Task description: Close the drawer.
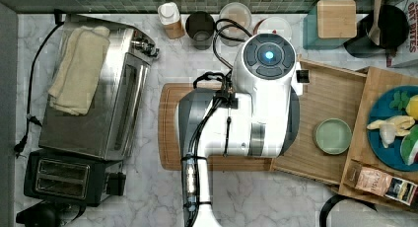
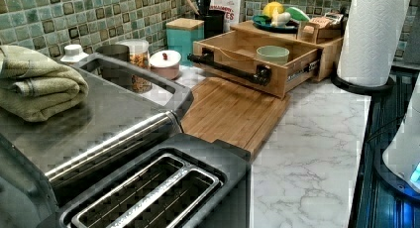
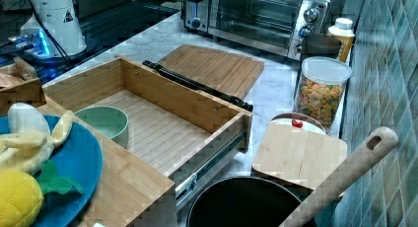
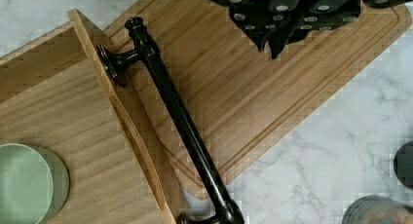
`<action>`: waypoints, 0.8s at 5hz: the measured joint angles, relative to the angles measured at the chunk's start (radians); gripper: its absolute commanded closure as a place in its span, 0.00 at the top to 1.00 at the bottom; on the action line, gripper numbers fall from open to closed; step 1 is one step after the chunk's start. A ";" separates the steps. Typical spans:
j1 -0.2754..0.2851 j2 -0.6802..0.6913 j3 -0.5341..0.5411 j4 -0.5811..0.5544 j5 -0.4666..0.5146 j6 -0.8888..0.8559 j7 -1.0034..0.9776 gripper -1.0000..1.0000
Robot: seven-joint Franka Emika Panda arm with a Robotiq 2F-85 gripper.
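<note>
The drawer (image 3: 162, 128) is seen pulled fully out of its bamboo cabinet (image 1: 374, 89) over the marble surface (image 2: 307, 153), its steel runner exposed in the right view and a pale green bowl (image 3: 104, 123) resting on its floor. Its dark bar handle (image 4: 180, 121) is mounted across the front panel, which overhangs the near edge of a bamboo cutting board (image 2: 233, 111) lying flat on the surface. In the top view the Panda arm (image 1: 246, 113) is held above the board and the drawer's front. In the wrist view the tool (image 4: 292, 19) is caught high over the board, apart from the handle, with nothing held; its fingers are set narrow.

The approach is judged to be the step in hand, with no contact made. The next move would call for the tool to be lowered to the level of the front panel, just outside the handle, and a straight push applied along the runner toward the cabinet, kept square so that the drawer is not jammed.
</note>
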 measured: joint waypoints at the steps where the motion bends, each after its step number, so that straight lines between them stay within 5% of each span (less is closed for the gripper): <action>1: 0.000 0.003 0.000 -0.005 -0.001 0.010 0.000 0.00; 4: -0.001 0.058 -0.012 -0.021 -0.014 0.126 -0.022 0.00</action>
